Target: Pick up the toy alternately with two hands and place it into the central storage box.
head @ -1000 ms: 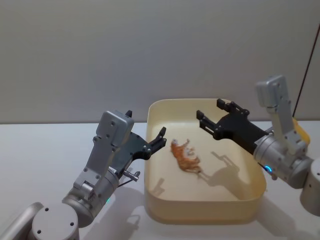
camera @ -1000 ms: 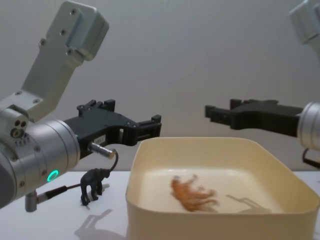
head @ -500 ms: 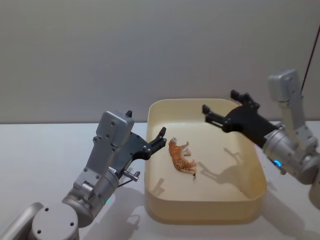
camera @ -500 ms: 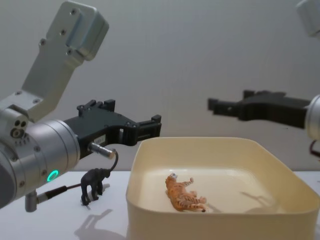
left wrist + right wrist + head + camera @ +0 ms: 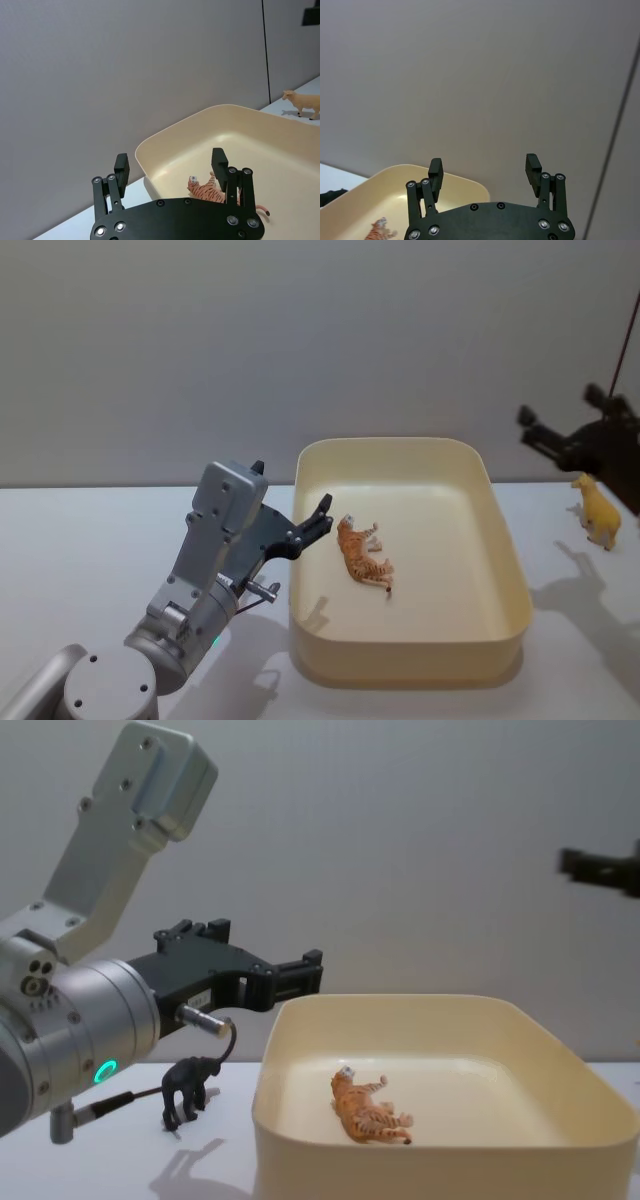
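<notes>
An orange toy tiger (image 5: 363,555) lies on its side inside the cream storage box (image 5: 400,670). The left gripper (image 5: 318,517) hovers at the box's left rim, fingers spread and empty; the right gripper (image 5: 558,420), equally spread, hangs well right.

Soft even light, sharp focus, faint shadows on table (image 5: 90,540)

White counter (image 5: 80,540) carries 3 items: cream tub (image 5: 400,668) at centre; black toy animal (image 5: 187,1090) standing near its left side; yellow toy animal (image 5: 597,510) standing apart, right.
</notes>
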Motion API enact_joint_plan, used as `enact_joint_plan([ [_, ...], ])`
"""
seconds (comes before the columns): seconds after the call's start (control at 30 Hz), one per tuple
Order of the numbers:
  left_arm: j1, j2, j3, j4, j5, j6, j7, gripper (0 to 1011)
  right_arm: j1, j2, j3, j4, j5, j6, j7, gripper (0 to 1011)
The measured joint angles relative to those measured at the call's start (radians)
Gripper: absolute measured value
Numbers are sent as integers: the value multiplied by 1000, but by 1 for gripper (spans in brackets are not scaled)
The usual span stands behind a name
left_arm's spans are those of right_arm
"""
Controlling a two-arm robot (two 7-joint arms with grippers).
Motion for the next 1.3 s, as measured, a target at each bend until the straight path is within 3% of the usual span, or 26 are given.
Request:
enact_joint_plan([
  [0.37, 0, 0, 0, 0, 0, 0, 0, 1001, -132, 102, 105, -95, 71, 7, -74, 1001],
  [0.67, 0, 0, 0, 0, 0, 0, 0, 1001, -205, 140, 148, -119, 88, 20, -109, 1001],
  [1.0, 0, 0, 0, 0, 0, 0, 0, 1001, -213, 143, 152, -69, 52, 22, -146, 1001],
  [1.3, 0, 0, 0, 0, 0, 0, 0, 1001, -148, 118, 120, 56, -27, 11, -158, 1001],
])
